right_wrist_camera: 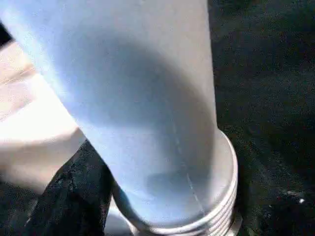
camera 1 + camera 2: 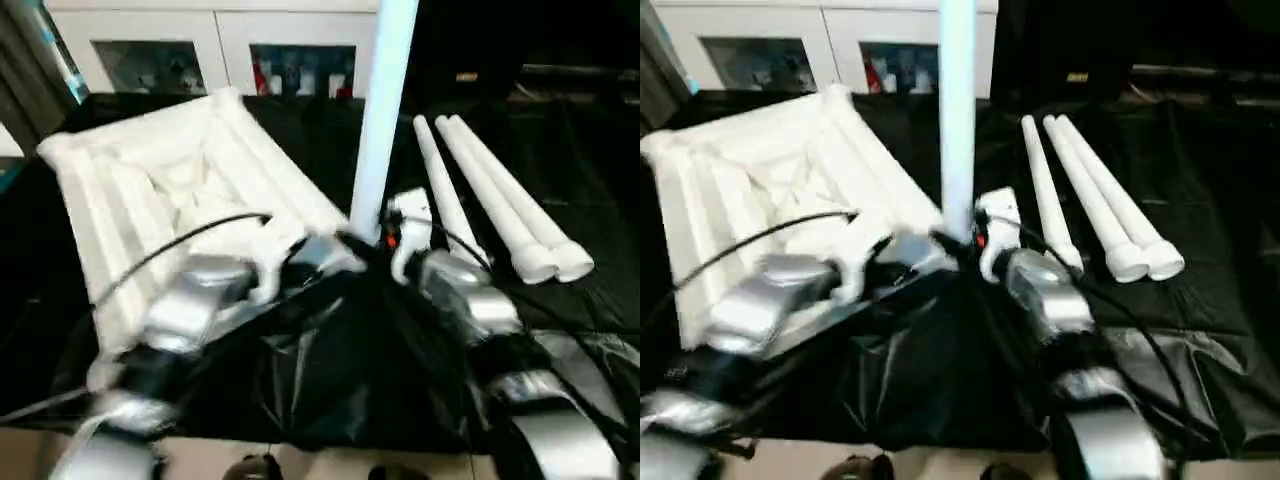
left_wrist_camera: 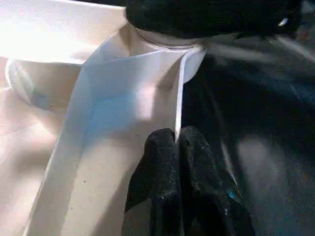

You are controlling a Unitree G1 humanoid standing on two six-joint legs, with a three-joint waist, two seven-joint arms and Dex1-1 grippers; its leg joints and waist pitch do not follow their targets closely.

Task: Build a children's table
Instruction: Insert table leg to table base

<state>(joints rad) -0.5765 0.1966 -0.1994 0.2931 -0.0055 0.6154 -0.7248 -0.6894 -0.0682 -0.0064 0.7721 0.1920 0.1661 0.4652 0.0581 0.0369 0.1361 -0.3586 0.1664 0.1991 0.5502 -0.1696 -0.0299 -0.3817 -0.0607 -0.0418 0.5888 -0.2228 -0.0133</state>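
**Setting: indoor room arranged as an assembly test area**

The work surface is draped in crinkled black plastic sheeting (image 2: pixel 330 370), which lies directly beyond the left gripper's fingertips (image 3: pixel 179 147). Behind the sheeting stands a white cabinet (image 2: pixel 830 45) with glass doors and small coloured items inside. This household-style furniture, combined with the protective covering, indicates a furnished room adapted for robot trials.

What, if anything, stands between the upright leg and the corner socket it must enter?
Nothing visible. The upright leg, held by the right gripper, stands at the table top's near corner; its ribbed end already meets the socket.
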